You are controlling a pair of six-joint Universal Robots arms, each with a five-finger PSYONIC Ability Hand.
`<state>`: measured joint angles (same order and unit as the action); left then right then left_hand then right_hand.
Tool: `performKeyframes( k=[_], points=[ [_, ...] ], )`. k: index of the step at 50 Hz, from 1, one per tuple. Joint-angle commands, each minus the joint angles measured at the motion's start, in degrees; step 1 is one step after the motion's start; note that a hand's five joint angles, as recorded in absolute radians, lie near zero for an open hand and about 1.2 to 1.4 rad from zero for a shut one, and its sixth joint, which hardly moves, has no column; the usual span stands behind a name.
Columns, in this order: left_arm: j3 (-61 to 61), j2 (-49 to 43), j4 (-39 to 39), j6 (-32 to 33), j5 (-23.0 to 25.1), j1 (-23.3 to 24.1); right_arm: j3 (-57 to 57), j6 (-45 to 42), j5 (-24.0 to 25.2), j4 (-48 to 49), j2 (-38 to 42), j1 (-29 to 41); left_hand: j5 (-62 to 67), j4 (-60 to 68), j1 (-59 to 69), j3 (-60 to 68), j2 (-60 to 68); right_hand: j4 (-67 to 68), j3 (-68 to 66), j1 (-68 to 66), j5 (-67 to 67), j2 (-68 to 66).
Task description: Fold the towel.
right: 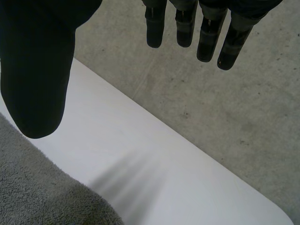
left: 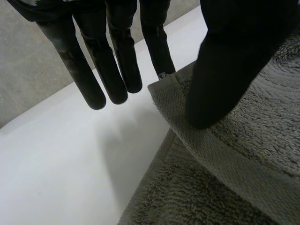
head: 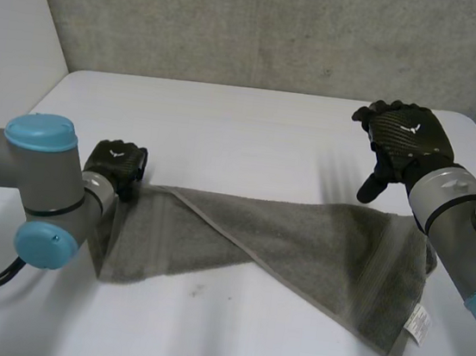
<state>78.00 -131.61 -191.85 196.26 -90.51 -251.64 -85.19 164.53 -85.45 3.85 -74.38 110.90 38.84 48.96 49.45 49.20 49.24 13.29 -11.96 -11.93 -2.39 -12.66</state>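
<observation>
The towel lies half-folded on the surface, one flap laid crosswise. The left robot hand has its thumb on the corner beneath it, fingers straight, probably to pin it. The right robot hand hovers well above the table near the other end, relaxed and holding nothing.

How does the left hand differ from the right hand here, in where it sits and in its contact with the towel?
The left hand sits low at the left end of the towel; the right hand hovers above the table, near the towel's right end. The left hand's thumb lies on a folded towel corner; the right hand touches no cloth. Both hands are open, with straight fingers.
</observation>
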Motion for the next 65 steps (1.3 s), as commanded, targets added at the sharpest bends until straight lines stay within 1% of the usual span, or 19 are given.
performKeyframes(
  k=[1,2,3,10,13,16,18,19,21,24,27,29,36,40,44,48,54,59,65],
  points=[
    [0.04,-0.75,0.24,0.09,0.07,-0.08,0.2,0.0,-0.06,0.02,0.82,-0.07,20.06,19.93,19.44,19.7,19.66,-3.29,1.96,1.93,2.39,2.66],
    [0.05,-0.76,0.24,0.09,0.07,-0.08,0.2,0.0,-0.06,0.02,0.82,-0.07,20.08,19.96,19.47,19.72,19.68,-3.29,1.96,1.93,2.39,2.66],
    [0.13,-0.76,0.33,0.18,0.07,0.01,0.37,0.0,-0.06,0.02,0.91,-0.07,31.05,30.93,30.44,30.69,30.65,-3.29,1.96,1.93,2.39,2.66],
    [0.22,1.35,0.95,0.88,-0.46,-0.26,0.9,-0.09,0.11,-0.16,1.0,-0.16,31.16,31.04,30.55,30.8,30.76,-3.29,1.96,1.93,2.39,2.66],
    [1.01,5.66,1.04,0.53,-0.46,-0.34,1.95,-0.18,-0.24,-1.56,1.17,-0.16,31.16,31.04,30.55,30.8,30.76,-3.29,1.96,1.93,2.39,2.66],
    [3.03,10.05,0.95,0.44,-0.37,-0.26,2.92,-1.67,-0.33,-6.66,1.43,-0.16,31.16,31.04,30.55,30.8,30.76,-3.29,1.96,1.93,2.39,2.66],
    [4.78,13.82,0.51,0.7,-0.11,0.18,5.11,-3.34,-0.5,-15.75,1.43,0.28,31.16,31.04,30.55,30.8,30.76,-3.29,1.96,1.93,2.39,2.66],
    [4.79,13.83,0.51,0.71,-0.11,0.18,5.12,-3.34,-0.5,-15.8,1.43,0.28,31.16,31.04,30.55,30.8,30.76,-3.29,1.96,1.93,2.39,2.66],
    [5.84,15.67,0.42,0.88,-0.02,0.8,5.39,-3.08,-0.41,-23.06,1.26,0.63,31.16,31.04,30.55,30.8,30.76,-3.29,1.96,1.93,2.39,2.66],
    [6.11,15.94,0.42,0.88,-0.02,0.89,4.5,-2.38,-0.41,-24.24,1.26,0.72,31.16,31.04,30.55,30.8,30.76,-3.29,1.96,1.93,2.39,2.66],
    [6.11,16.03,0.51,0.88,-0.11,0.89,0.02,1.23,-0.24,-21.51,0.82,0.98,31.16,31.04,30.55,30.8,30.76,-3.29,1.96,1.93,2.39,2.66],
    [5.94,15.77,0.42,0.88,-0.02,0.89,-6.01,4.2,-0.59,-15.31,-0.66,2.03,31.16,31.04,30.55,30.8,30.76,-3.29,1.96,1.93,2.39,2.66],
    [5.32,15.5,0.42,0.71,-0.11,0.89,-18.49,5.09,-1.2,-3.17,-2.78,4.4,31.16,31.04,30.55,30.8,30.76,-3.29,1.96,1.93,2.39,2.66],
    [5.32,15.42,0.42,0.62,-0.11,0.89,-24.84,4.74,-1.56,2.47,-2.26,5.64,31.16,31.04,30.55,30.8,30.76,1.5,-2.83,-2.86,-2.4,-2.13],
    [5.49,15.24,0.42,0.71,-0.11,0.89,-27.13,3.43,-1.47,3.18,-1.99,5.38,31.16,31.04,30.55,30.8,30.76,1.83,-3.17,-3.2,-2.73,-2.47],
    [5.85,15.15,0.42,0.71,-0.02,0.89,-30.46,0.01,-0.77,3.8,-2.78,4.5,31.16,31.04,30.55,30.8,30.76,10.55,-11.88,-11.92,-11.45,-11.19],
    [5.76,14.89,0.42,0.71,-0.02,0.89,-33.82,-4.66,-0.68,4.33,-4.19,4.32,31.16,31.04,30.55,30.8,30.76,12.1,-13.43,-13.47,-13.0,-12.73],
    [5.67,14.54,0.42,0.62,-0.02,0.89,-38.2,-7.91,-0.5,10.29,-4.54,0.38,31.16,31.04,30.55,30.8,30.76,16.12,-17.45,-17.49,-17.02,-16.76],
    [5.67,14.62,0.42,0.62,-0.11,0.89,-40.23,-10.02,-0.5,14.43,-4.28,-1.04,31.16,31.04,30.55,30.8,30.76,20.82,-22.16,-22.19,-21.72,-21.46]
  ],
)
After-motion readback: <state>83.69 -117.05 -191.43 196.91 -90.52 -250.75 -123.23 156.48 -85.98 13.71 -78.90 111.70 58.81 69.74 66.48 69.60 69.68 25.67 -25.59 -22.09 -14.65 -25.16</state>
